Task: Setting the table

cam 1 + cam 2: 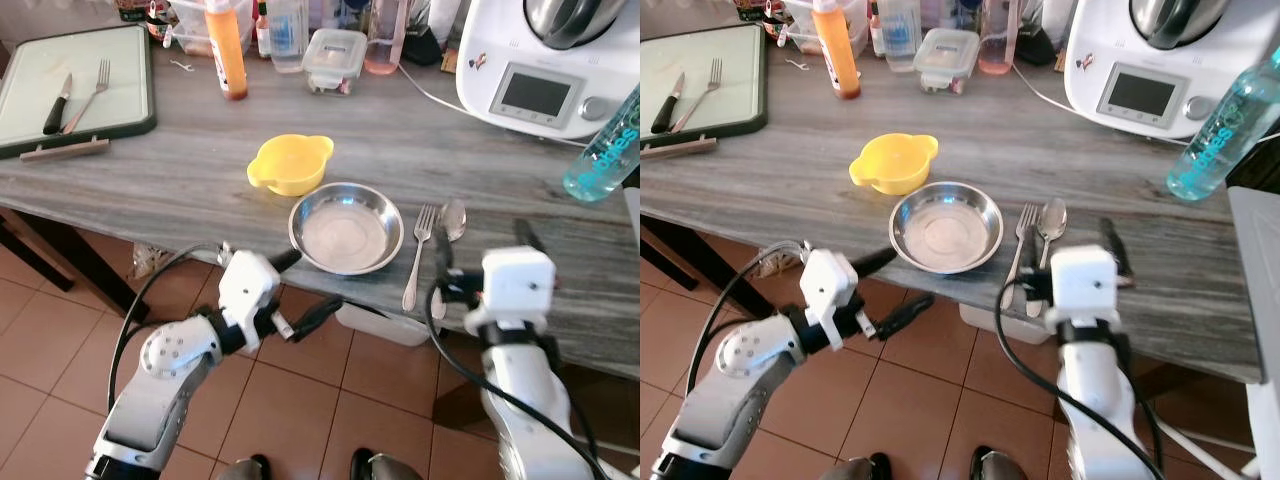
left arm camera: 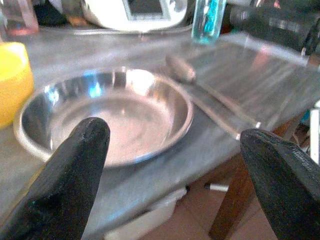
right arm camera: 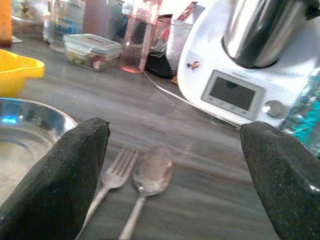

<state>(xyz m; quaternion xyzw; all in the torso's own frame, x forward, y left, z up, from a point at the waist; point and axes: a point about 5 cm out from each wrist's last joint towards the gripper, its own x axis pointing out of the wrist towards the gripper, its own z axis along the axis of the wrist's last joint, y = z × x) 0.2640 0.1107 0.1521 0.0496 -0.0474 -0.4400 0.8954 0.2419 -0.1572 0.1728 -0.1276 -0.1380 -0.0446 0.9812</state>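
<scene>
A round steel plate (image 1: 346,228) lies near the front edge of the grey wooden table (image 1: 180,180), with a yellow bowl (image 1: 290,163) just behind it. To the plate's right a fork (image 1: 419,250) and a spoon (image 1: 449,235) lie side by side. My left gripper (image 1: 319,277) is open and empty, just off the table's front edge, level with the plate's left rim (image 2: 115,115). My right gripper (image 1: 480,229) is open too, over the table edge right of the cutlery, and its wrist view looks across the fork (image 3: 112,177) and spoon (image 3: 150,175).
A dark-rimmed board (image 1: 75,90) at the back left holds a knife and a fork. An orange bottle (image 1: 227,50), a lidded container (image 1: 334,60), a white kitchen machine (image 1: 550,70) and a blue bottle (image 1: 608,150) line the back and right. A white box (image 1: 385,322) sits under the table.
</scene>
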